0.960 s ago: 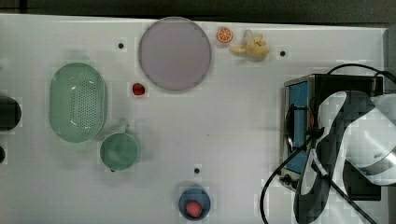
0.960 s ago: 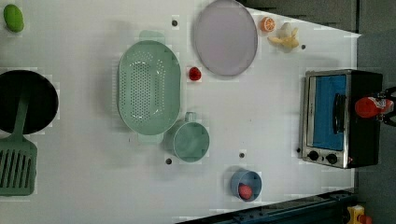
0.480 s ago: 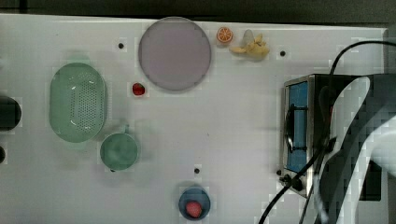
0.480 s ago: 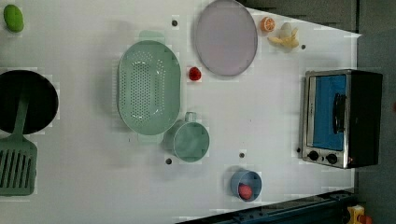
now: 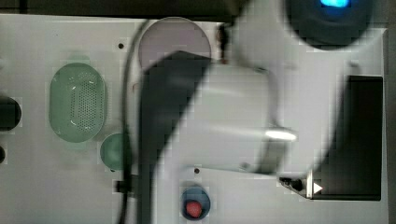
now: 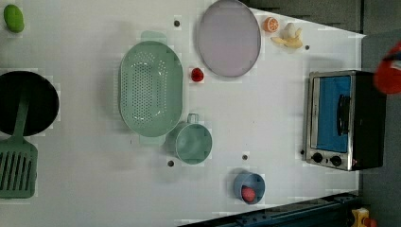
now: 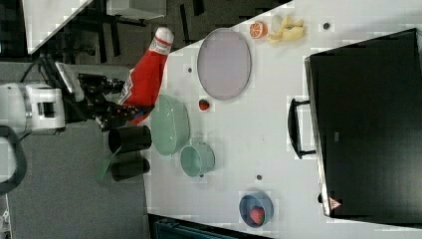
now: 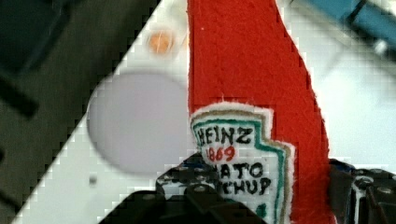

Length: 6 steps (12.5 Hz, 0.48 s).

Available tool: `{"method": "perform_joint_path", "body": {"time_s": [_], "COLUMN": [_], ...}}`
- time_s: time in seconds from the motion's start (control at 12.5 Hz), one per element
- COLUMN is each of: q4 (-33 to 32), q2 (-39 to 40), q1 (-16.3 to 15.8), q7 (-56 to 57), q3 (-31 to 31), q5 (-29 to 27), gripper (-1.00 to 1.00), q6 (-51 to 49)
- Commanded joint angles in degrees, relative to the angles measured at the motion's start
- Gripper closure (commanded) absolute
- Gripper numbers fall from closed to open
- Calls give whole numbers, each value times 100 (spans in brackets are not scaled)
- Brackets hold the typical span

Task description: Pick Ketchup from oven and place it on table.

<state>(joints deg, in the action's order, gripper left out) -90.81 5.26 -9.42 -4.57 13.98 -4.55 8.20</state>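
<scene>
The Ketchup (image 7: 145, 74), a red bottle with a white cap and label, hangs in the air off the right view's left of the table (image 7: 278, 124). My gripper (image 7: 130, 110) is shut on its lower body. The wrist view has the bottle (image 8: 252, 74) upright between my dark fingers (image 8: 187, 191), over the table's edge. In the left view a red part of the bottle (image 6: 388, 74) shows at the right border, beside the oven (image 6: 343, 120). The oven's blue glass door faces the table. My arm (image 5: 219, 121) blurs across the middle of the top view.
On the table are a grey plate (image 6: 229, 38), a green colander (image 6: 151, 94), a green mug (image 6: 194, 143), a blue bowl holding a red fruit (image 6: 249, 187), a small red fruit (image 6: 197, 74), an orange slice (image 6: 271, 24) and a peeled banana (image 6: 289, 38). A black pan (image 6: 26, 101) and a green spatula (image 6: 16, 168) lie at the left view's left.
In the top view my arm has swung from the oven side across the middle and looms much larger. In the left view the red bottle sits higher along the right border.
</scene>
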Motion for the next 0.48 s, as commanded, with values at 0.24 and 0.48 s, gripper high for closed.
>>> {"method": "perform_joint_path", "body": {"time_s": [0.24, 0.48], "q4": [-1507, -2825], "q2": [-5, 45], "q1": [74, 68], "q7": [-187, -187], "q3": [-237, -243], "q5": [313, 390], "gripper": [-24, -24], "q6": [764, 1944]}}
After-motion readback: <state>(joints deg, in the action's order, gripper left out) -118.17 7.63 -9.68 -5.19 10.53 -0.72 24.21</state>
